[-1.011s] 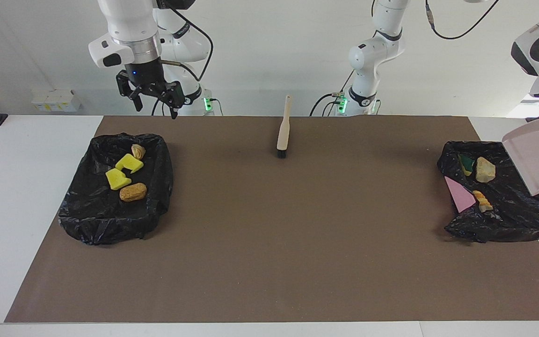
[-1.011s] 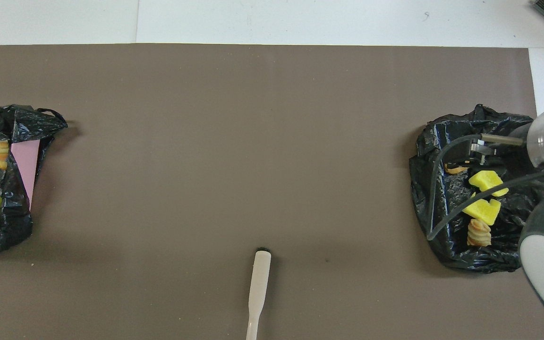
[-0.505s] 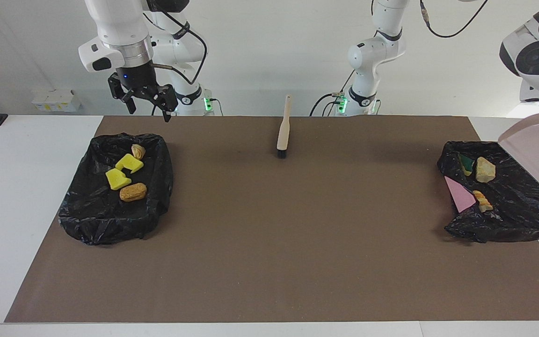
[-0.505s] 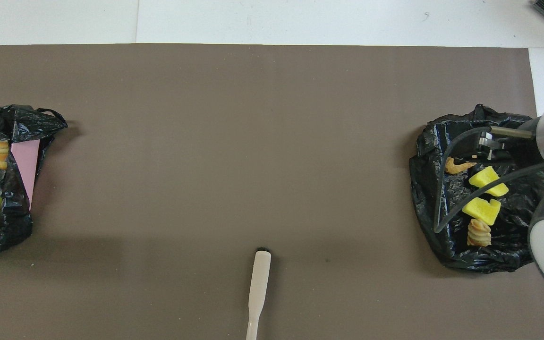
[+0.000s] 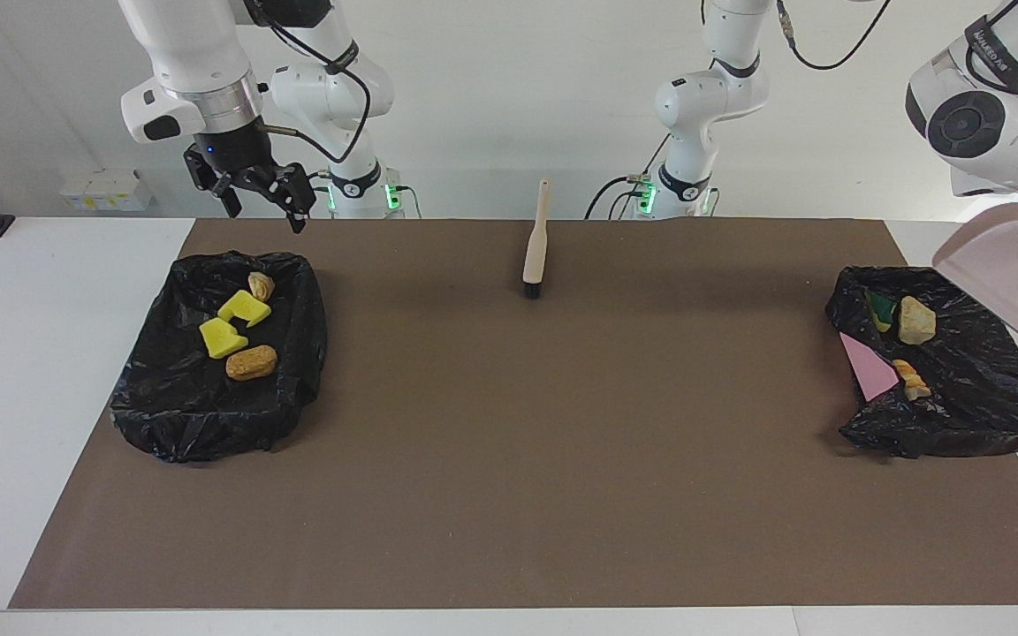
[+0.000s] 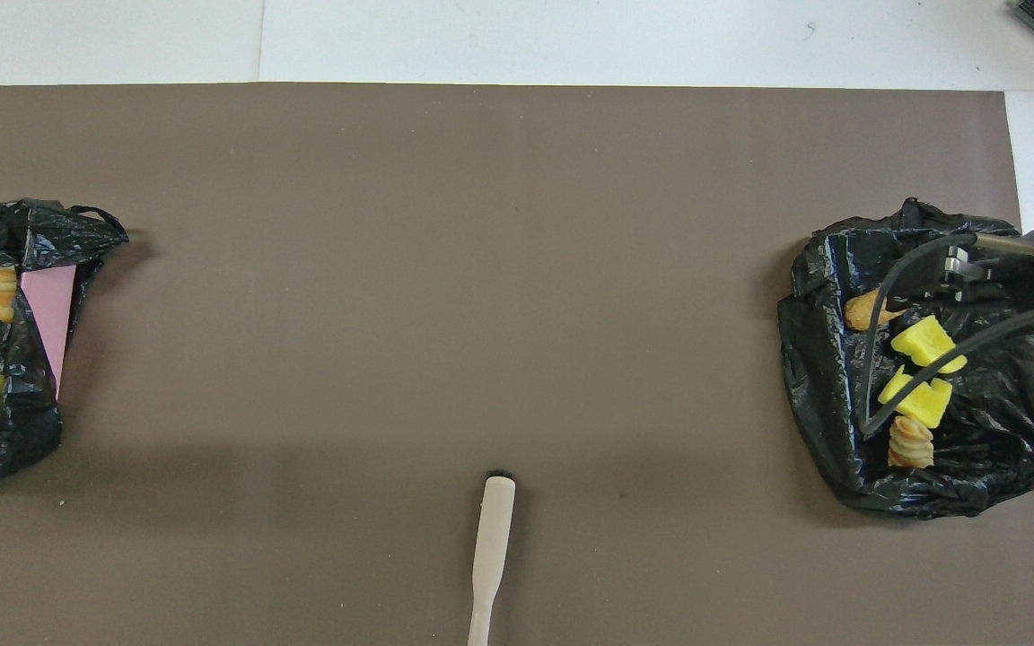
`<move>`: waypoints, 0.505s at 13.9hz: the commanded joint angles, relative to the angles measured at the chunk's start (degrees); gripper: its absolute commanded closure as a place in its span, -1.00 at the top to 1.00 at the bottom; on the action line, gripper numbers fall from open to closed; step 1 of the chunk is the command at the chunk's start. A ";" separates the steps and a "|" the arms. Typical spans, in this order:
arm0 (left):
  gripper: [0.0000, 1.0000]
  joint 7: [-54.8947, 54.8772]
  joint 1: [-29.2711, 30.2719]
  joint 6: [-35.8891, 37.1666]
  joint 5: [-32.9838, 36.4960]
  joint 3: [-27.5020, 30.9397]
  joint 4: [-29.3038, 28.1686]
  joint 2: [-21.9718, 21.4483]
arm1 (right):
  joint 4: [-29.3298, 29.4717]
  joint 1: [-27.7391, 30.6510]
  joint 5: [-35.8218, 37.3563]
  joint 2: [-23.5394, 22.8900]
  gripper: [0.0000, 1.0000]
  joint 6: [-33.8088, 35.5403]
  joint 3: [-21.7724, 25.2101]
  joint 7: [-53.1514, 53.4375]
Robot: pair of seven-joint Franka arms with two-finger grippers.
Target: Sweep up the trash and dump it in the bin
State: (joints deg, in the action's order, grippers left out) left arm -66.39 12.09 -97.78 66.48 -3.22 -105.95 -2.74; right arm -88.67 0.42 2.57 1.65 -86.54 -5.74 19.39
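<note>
Facing view tells me sweeping looks done: yellow sponge and tan bread scraps (image 5: 239, 331) lie in both black-bagged bins (image 5: 173, 415), left tool holding the beige dustpan (image 5: 1008, 283) aloft, right tool (image 5: 263, 196) wide, empty.

Two black-lined bins: one (image 5: 208, 389) at the right arm's end, one (image 5: 968, 415) at the left arm's end. The first contains two yellow sponge pieces (image 5: 223, 337) and two tan chunks (image 5: 252, 362). The second contains one green-and-yellow sponge piece (image 5: 880, 309), two tan-orange chunks (image 5: 916, 321), one pink sheet (image 5: 867, 371). One brush (image 5: 535, 243). One dustpan (image 5: 1013, 283).
</note>
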 commanded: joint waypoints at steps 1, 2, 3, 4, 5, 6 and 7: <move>-1.00 1.00 -2.59 1.45 -6.95 0.49 0.13 -0.69 | -1.50 0.99 -0.37 1.34 1.00 -0.03 -0.23 -3.48; -1.00 1.09 -2.77 1.45 -10.63 0.49 0.22 -0.60 | -1.50 0.99 -0.28 1.34 1.00 0.06 -0.23 -3.48; -1.00 1.53 -3.64 1.53 -14.06 0.32 0.30 -0.60 | -1.50 0.99 -0.37 1.34 1.00 -0.03 -0.23 -3.48; -1.00 3.27 -5.13 1.62 -16.97 0.32 0.22 -0.60 | -1.50 0.99 -0.28 1.25 1.00 -0.03 -0.23 -3.57; -1.00 4.86 -5.75 1.80 -19.96 0.32 0.04 -0.69 | -1.50 0.99 -0.28 1.25 1.00 -0.03 -0.23 -3.48; -1.00 6.26 -6.89 2.58 -24.08 0.14 -0.66 -1.21 | -1.41 1.07 -0.28 1.25 1.00 0.06 -0.15 -3.74; -1.00 8.54 -8.38 3.29 -28.90 0.14 -0.75 -1.39 | -1.41 0.99 -0.28 1.25 1.00 0.06 -0.15 -4.18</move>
State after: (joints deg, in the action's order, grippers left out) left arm -61.36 6.58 -96.41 43.63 -3.63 -106.02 -2.79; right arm -88.71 0.46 2.59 1.66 -86.54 -5.70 17.65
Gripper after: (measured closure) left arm 0.674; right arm 0.000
